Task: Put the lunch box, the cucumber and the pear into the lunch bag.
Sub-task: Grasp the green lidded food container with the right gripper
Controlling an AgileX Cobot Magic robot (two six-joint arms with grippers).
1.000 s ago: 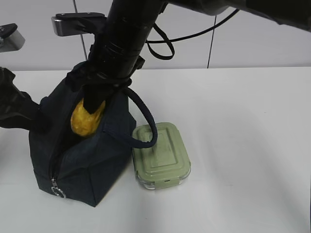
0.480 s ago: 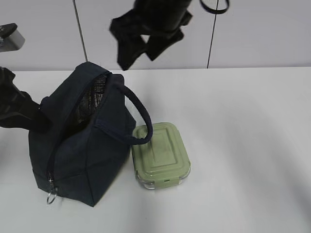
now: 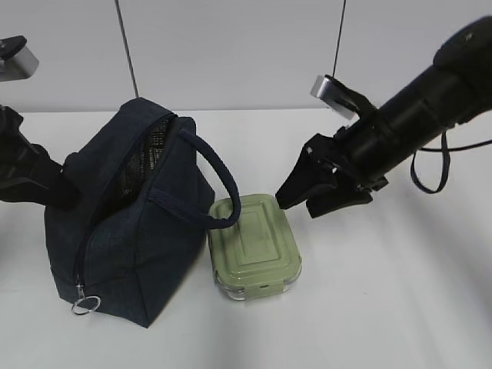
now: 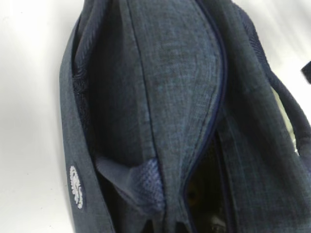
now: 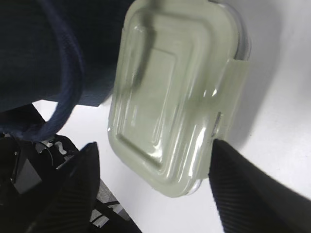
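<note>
The navy lunch bag (image 3: 131, 231) stands at the left with its top zipper open. Its loop handle (image 3: 223, 192) droops onto the sage-green lunch box (image 3: 255, 246), which sits against the bag's right side. My right gripper (image 3: 298, 206) hangs open just above and right of the box. In the right wrist view the right gripper (image 5: 153, 145) has the lunch box (image 5: 175, 87) ahead of its spread fingers, not touching it. My left gripper is shut on a fold of the lunch bag (image 4: 150, 184) at its left rim, with the jaws hidden. The pear and the cucumber are out of sight.
The bag and box rest on a white table (image 3: 384, 292) in front of a pale wall with dark seams. A metal ring pull (image 3: 84, 305) hangs at the bag's lower front corner. A cable loop (image 3: 427, 173) dangles from the right arm.
The right gripper let the pear go inside the bag, lifted out, swung right and came down open beside the lunch box. The left arm kept still.
</note>
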